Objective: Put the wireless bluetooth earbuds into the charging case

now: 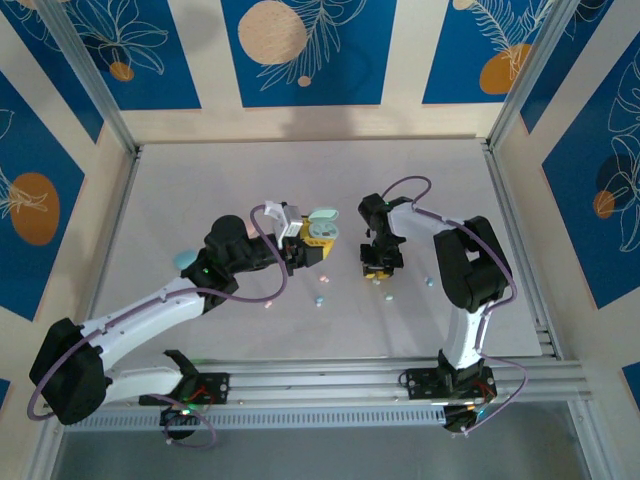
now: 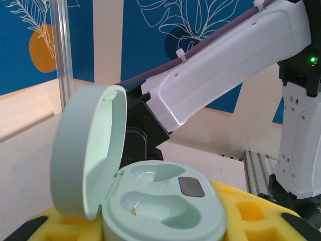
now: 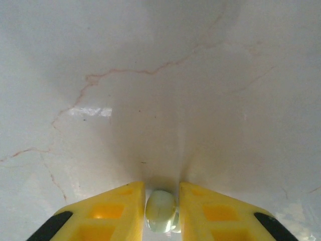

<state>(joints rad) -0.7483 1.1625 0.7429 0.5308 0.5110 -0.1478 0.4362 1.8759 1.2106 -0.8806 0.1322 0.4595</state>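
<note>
Right hand (image 1: pixel 380 266) was open around a mint earbud (image 3: pixel 160 211), down at the table (image 3: pixel 150 75) surface. Left hand (image 1: pixel 308 246) was closed around the mint charging case (image 2: pixel 163 201) (lid stood open), near the right hand.

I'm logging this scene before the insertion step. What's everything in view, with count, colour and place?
charging case: one, mint green, lid open, both wells empty, in the left gripper
earbud not yet held: one, pale green, between the right gripper's fingers, close to the table
loose earbuds: about five, tiny, pink and light blue, scattered on the table between the arms
closed charging case: one, light blue, beside the left arm, partly hidden
table: one, white, faintly veined
left gripper: yellow fingers, shut on the charging case
right gripper: yellow fingers, pointing down, part open around the earbud
</note>
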